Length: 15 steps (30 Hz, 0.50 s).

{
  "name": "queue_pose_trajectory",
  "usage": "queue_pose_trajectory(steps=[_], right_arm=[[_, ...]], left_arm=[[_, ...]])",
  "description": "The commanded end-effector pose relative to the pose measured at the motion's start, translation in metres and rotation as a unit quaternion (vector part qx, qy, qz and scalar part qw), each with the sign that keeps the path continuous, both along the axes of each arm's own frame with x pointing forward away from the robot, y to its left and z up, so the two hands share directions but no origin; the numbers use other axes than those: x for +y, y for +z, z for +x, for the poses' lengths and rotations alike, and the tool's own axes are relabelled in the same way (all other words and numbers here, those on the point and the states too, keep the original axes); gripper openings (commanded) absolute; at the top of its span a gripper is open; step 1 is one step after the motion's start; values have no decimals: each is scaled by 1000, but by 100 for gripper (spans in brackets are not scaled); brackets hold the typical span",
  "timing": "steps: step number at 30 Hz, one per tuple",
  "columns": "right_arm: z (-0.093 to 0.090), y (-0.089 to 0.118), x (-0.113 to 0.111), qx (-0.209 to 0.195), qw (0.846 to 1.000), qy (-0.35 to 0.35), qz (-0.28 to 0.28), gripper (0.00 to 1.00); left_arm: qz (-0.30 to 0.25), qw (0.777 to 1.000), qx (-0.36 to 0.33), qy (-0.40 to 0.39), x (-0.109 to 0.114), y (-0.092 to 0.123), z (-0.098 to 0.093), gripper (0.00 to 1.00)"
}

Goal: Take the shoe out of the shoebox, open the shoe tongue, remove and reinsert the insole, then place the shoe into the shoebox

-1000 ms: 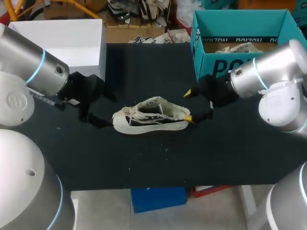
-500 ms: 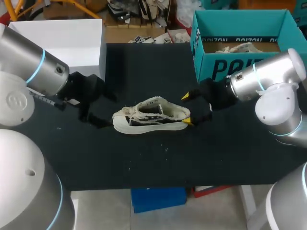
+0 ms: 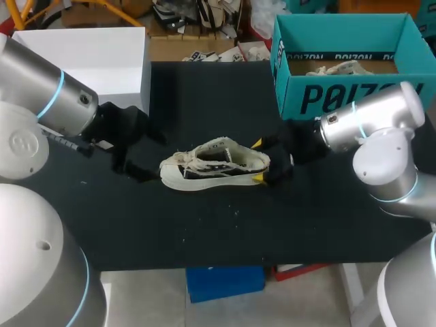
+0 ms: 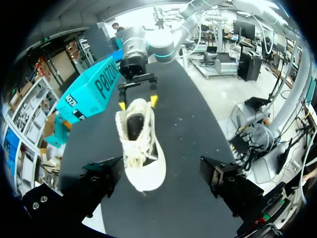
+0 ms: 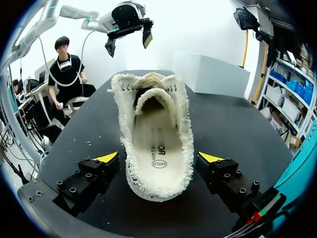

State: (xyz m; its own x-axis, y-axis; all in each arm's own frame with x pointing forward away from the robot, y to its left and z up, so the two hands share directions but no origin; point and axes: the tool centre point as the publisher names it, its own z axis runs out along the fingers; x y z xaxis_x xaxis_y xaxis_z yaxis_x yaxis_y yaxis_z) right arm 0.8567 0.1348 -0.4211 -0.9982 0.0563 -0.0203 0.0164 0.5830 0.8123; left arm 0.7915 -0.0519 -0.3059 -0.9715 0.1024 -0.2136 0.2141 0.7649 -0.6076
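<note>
table: black-topped table, carries everything below
white box: plain white cardboard box at the far left corner, well apart from the work
shoebox: open teal cardboard shoebox at the far right corner; something cream inside, can't tell what
shoe: cream low-top canvas sneaker with frayed edges and white rubber sole, out of the shoebox, upright on its sole mid-table, toe toward my left arm, heel toward my right
right gripper: right gripper at table level, jaws spread a bit wider than the heel and straddling it, one yellow tip each side; tips just beside the canvas, no firm contact visible, holds nothing
left gripper: left gripper at the toe end, jaws wide open, both fingers well clear of the shoe, holds nothing
tongue: cream tongue arched up over the opening, not yet pulled forward
insole: cream printed insole lying flat inside, visible at the heel end
step (judgement): pinning the heel so the tongue can be opened; take-out looks done, insole work not begun
how to do well: close right on the rubber sole wall, not the soft frayed collar; stay centred so the shoe doesn't twist; keep it flat on the table; light squeeze so the opening stays wide; left takes the tongue only once the heel is held
risk: uneven contact shoves the shoe toward the toe or tips it over
</note>
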Motion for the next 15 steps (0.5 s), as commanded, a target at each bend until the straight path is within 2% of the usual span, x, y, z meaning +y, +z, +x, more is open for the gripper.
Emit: queue_pose_trajectory(steps=[1, 15], right_arm=[[2, -6, 4, 2, 1000, 0, 2, 100], [3, -17, 10, 10, 1000, 1, 10, 100]], left_arm=[[0, 1000, -2, 0, 0, -2, -1, 100], [0, 1000, -2, 0, 0, -2, -1, 100]])
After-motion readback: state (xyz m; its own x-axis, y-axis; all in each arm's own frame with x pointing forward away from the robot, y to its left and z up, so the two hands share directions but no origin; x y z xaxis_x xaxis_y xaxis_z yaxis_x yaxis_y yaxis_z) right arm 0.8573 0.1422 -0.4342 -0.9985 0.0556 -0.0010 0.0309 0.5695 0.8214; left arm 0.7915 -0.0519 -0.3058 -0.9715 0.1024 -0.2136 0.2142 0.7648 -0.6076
